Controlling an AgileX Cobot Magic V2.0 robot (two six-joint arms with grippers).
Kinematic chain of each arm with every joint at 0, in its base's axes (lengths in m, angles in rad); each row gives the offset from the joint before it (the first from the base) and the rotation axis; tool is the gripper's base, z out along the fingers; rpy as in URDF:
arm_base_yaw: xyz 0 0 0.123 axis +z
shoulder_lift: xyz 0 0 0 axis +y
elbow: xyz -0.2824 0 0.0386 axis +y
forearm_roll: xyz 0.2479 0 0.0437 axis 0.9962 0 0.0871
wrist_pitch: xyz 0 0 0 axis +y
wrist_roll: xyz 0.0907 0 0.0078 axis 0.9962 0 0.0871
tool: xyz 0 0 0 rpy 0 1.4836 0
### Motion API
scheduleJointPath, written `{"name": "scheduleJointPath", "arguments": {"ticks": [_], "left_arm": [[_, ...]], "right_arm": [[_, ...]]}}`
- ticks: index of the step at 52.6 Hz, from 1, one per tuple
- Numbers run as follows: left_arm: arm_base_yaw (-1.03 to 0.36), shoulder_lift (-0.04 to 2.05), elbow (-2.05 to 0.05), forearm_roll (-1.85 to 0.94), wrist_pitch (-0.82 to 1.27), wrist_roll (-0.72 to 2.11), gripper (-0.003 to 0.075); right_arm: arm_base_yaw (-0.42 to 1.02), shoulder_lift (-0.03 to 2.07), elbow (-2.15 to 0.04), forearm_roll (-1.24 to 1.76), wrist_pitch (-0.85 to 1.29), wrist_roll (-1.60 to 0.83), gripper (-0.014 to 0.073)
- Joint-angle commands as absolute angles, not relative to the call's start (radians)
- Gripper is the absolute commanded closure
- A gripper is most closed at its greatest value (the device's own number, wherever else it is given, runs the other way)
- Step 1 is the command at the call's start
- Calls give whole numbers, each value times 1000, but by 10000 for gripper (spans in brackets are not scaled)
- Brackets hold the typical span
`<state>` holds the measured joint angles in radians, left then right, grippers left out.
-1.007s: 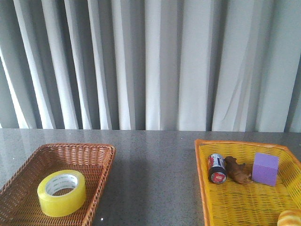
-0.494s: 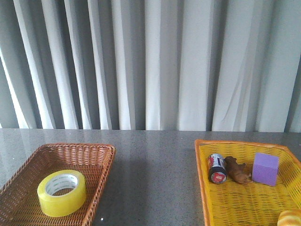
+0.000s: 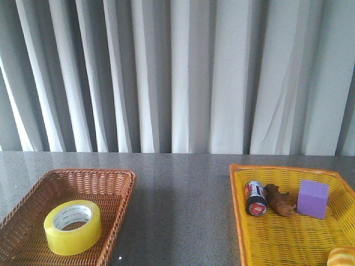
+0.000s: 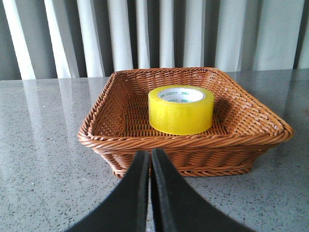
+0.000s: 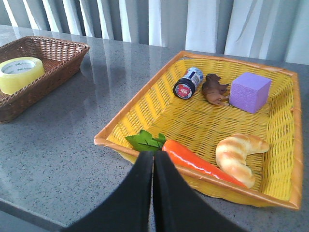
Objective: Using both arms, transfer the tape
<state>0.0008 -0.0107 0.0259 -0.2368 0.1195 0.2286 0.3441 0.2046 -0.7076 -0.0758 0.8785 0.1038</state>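
The yellow tape roll (image 3: pixel 72 226) lies flat in the brown wicker basket (image 3: pixel 119 191) at the front left. It also shows in the left wrist view (image 4: pixel 181 109) and in the right wrist view (image 5: pixel 18 74). My left gripper (image 4: pixel 150 155) is shut and empty, held in front of the basket's near rim (image 4: pixel 183 143), short of the tape. My right gripper (image 5: pixel 153 157) is shut and empty at the near edge of the yellow basket (image 5: pixel 282 145). Neither arm shows in the front view.
The yellow basket (image 3: pixel 238 199) at the right holds a small can (image 3: pixel 255 198), a brown toy animal (image 3: pixel 279 200), a purple cube (image 3: pixel 313 199), a croissant (image 5: pixel 237 152) and a toy carrot (image 5: pixel 193 159). Grey curtains (image 3: pixel 177 72) hang behind the grey table (image 3: pixel 183 210).
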Motion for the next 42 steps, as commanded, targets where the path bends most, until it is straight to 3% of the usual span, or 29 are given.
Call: {"name": "scheduleJointPath", "arguments": {"ticks": [1, 14, 42], "left_arm": [[1, -28, 3, -244, 43, 218, 727], [1, -28, 3, -81, 43, 7, 727], [1, -28, 2, -90, 44, 8, 726]], "right_arm": [[340, 224, -730, -80, 804, 99, 599], [340, 224, -730, -80, 804, 99, 599], [340, 224, -730, -80, 804, 99, 599]]}}
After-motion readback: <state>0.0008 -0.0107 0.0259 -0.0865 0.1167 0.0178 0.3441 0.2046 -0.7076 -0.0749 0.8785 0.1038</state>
